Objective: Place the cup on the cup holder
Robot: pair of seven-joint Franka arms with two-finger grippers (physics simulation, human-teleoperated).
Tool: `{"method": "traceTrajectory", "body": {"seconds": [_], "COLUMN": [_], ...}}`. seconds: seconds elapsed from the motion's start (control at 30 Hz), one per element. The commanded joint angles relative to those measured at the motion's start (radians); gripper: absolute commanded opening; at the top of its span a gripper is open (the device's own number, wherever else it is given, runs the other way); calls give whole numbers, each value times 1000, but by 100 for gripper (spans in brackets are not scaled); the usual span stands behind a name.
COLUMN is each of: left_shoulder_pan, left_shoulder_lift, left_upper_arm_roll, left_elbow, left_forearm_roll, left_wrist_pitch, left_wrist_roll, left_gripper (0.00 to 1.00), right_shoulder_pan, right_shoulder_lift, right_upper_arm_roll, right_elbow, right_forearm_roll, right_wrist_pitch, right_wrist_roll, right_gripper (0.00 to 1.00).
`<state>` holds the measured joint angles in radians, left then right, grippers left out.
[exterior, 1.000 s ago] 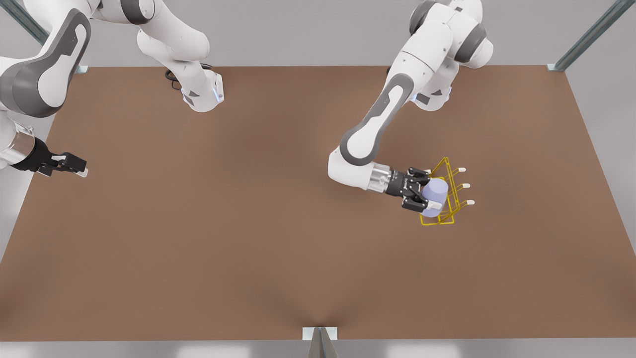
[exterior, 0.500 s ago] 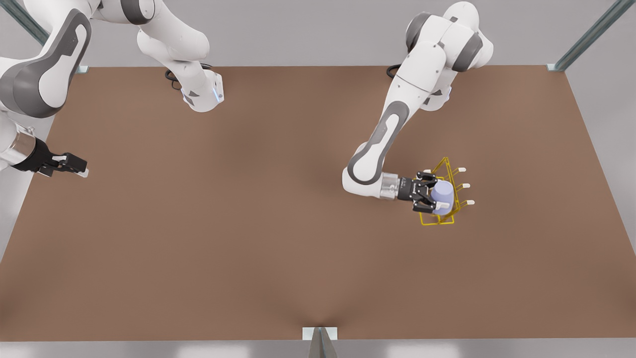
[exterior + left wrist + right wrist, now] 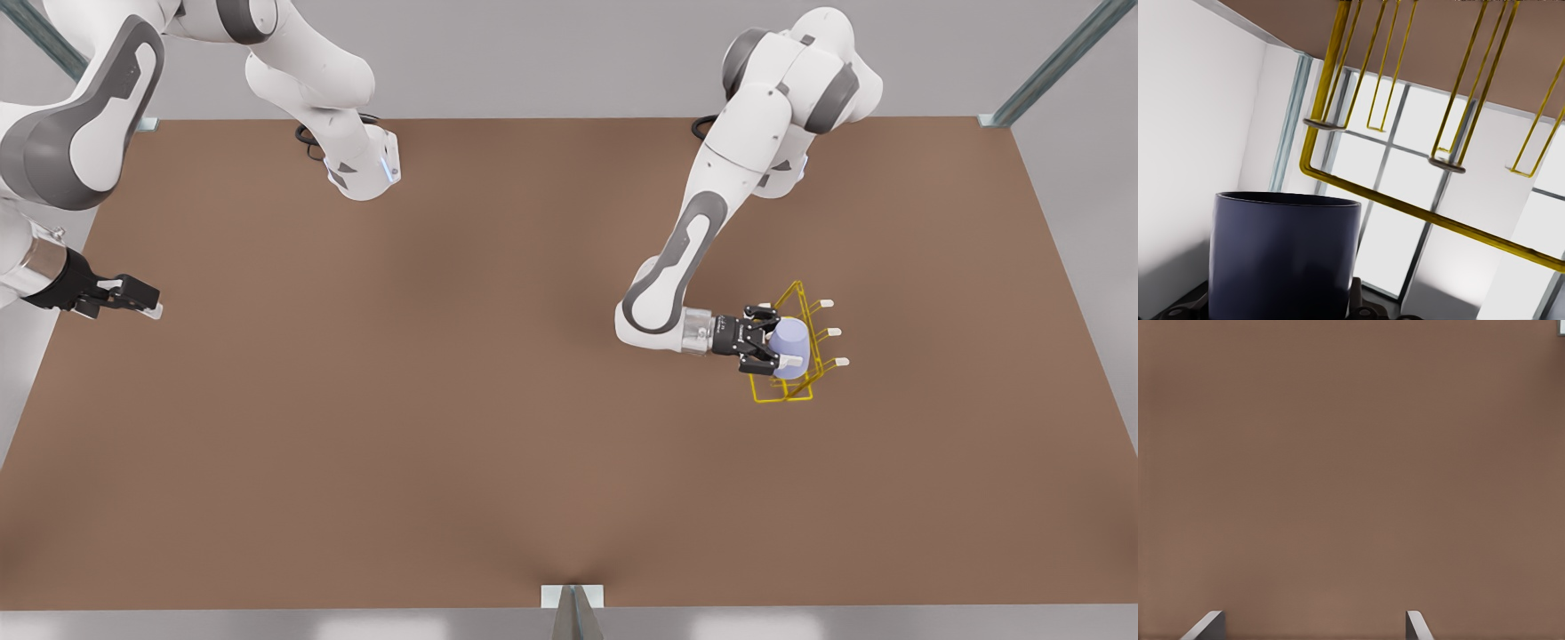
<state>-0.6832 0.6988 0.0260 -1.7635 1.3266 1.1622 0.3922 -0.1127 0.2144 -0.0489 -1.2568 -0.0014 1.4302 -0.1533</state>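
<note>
Your left gripper [image 3: 772,342] is clamping the cup [image 3: 790,348] against the cup holder [image 3: 794,387], among its yellow prongs. Your right gripper [image 3: 147,302], fingers apart, is waiting over the desk [image 3: 400,400] edge, well apart.

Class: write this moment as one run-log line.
left tool: shut on cup at cup holder | right tool: open, waiting over table

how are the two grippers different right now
The left gripper is shut on the cup at the cup holder, on the front view's right; the right gripper holds nothing and waits at the table's edge on the front view's left. In the wrist views, the left one faces the holder's yellow wires, the right one bare table. Both are black, with two fingers.
</note>
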Motion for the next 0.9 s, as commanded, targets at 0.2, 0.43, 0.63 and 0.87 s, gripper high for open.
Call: {"method": "traceTrajectory", "body": {"seconds": [0.2,0.43,0.63,0.87], "left_shoulder_pan": [-3,-4,-3,111], "left_shoulder_lift": [25,28,-162,-228], "left_upper_arm_roll": [0,0,-12,54], "left_elbow": [-2,-8,84,498], "left_forearm_roll": [-3,-3,-101,-917], "left_wrist_pitch": [-7,-7,-9,201], "left_wrist_roll": [-144,-145,-128,-167], "left_gripper": [76,100,100,100], "right_shoulder_pan": [1,1,1,2], "right_shoulder_lift": [-1,-1,-1,-1], "right_upper_arm_roll": [0,1,1,0], "right_elbow": [0,0,0,0], "right_forearm_roll": [3,3,3,3], "right_wrist_pitch": [0,1,1,1], "right_wrist_roll": [0,0,0,0], "right_gripper": [100,100,100,100]}}
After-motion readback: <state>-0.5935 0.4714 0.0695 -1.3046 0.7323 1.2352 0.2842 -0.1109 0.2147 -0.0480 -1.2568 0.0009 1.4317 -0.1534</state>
